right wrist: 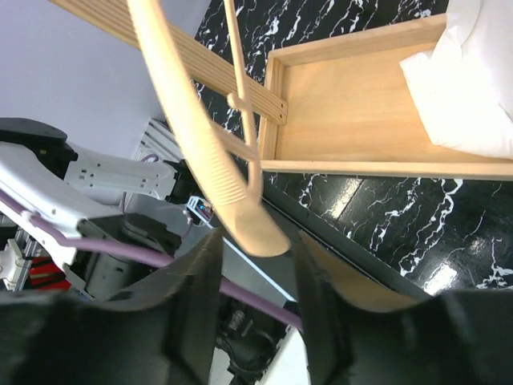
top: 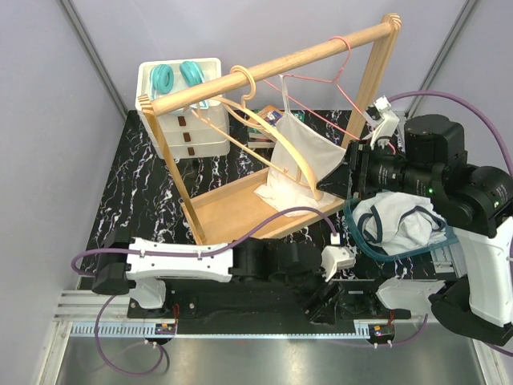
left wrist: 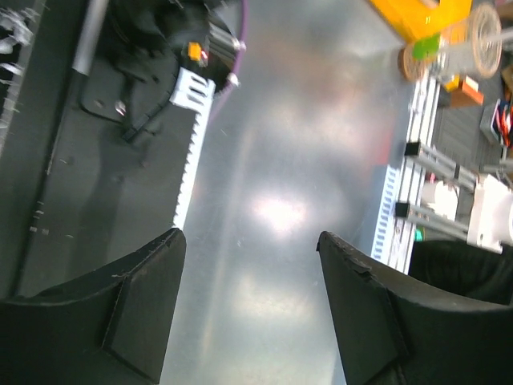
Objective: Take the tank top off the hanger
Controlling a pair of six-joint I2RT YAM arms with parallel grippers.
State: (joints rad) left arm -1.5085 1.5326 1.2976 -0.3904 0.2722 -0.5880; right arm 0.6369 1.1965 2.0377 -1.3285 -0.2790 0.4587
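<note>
While the tank top point(top: 317, 144) is draping its hanger point(right wrist: 183, 120):
right gripper point(right wrist: 256, 261) is straddling the hanger's tip, jaws apart; left gripper point(left wrist: 248, 245) is gaping wide.

Pale grey walls point(top: 48, 120) are noted on three sides. A black, white-veined counter point(top: 136, 184) is bounded at the near edge by a brushed metal sheet point(top: 264, 361), on which glare is reflected. A white drawer unit point(top: 188, 148) is placed far left.

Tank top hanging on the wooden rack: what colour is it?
It is a plain white fabric tank top; shows best in the top external view.
</note>
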